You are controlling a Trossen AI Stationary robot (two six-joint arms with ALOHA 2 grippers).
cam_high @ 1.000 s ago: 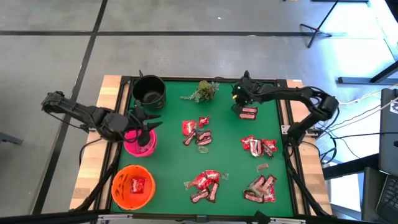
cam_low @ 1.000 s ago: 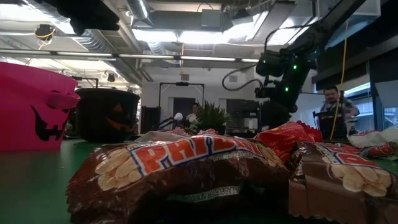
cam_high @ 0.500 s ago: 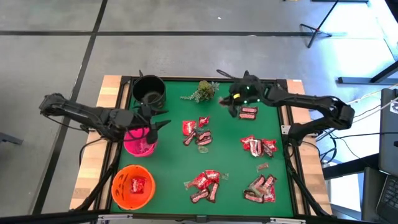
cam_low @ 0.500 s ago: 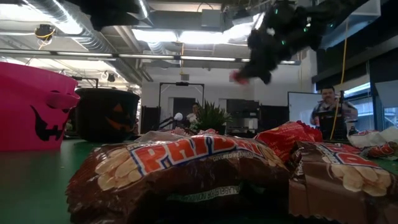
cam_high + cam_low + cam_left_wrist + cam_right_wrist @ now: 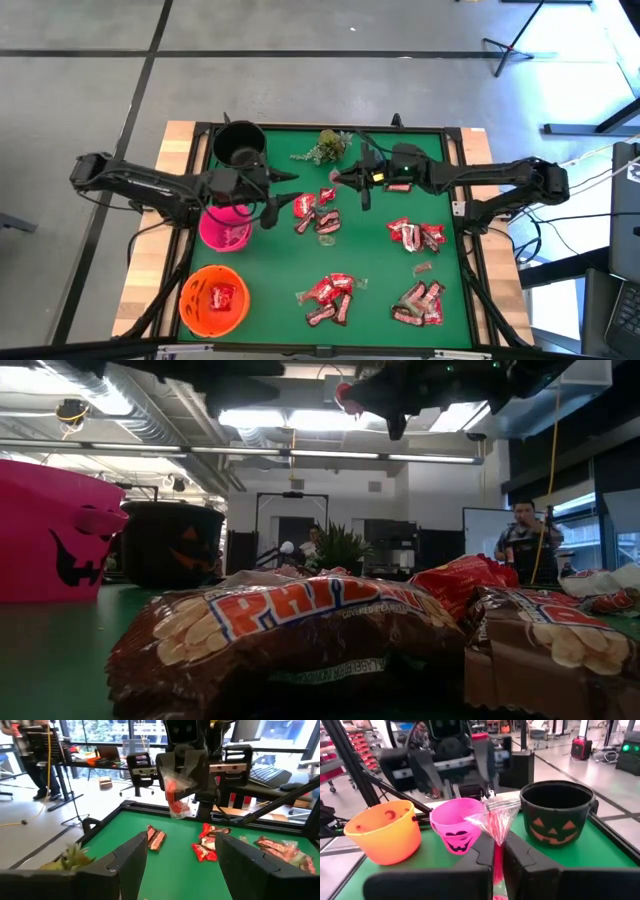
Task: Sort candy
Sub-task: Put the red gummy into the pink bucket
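Note:
The candy lies in several heaps on the green table: red packets and brown bars. My right gripper hovers level over the far middle, shut on one red candy. Facing it, my left gripper stands open just right of the pink bowl, touching nothing. The black bowl sits at the far left. The orange bowl, at the near left, holds a red packet. My right gripper pinches the red candy between its two fingers by one end of the clear wrapper. The fingers lie level and point toward the table's left. The candy juts out past the fingertips, drooping a little, lifted clear of the table.
A green leafy sprig lies at the far edge between the black bowl and my right arm. Two brown bars lie side by side under my right arm. People and office gear stand in the room beyond the table.
My right gripper has risen from the far right of the table with the red candy, swung toward the table's left and tipped from pointing down to level. My left gripper has left the pink bowl, moved toward the table's middle and opened wider.

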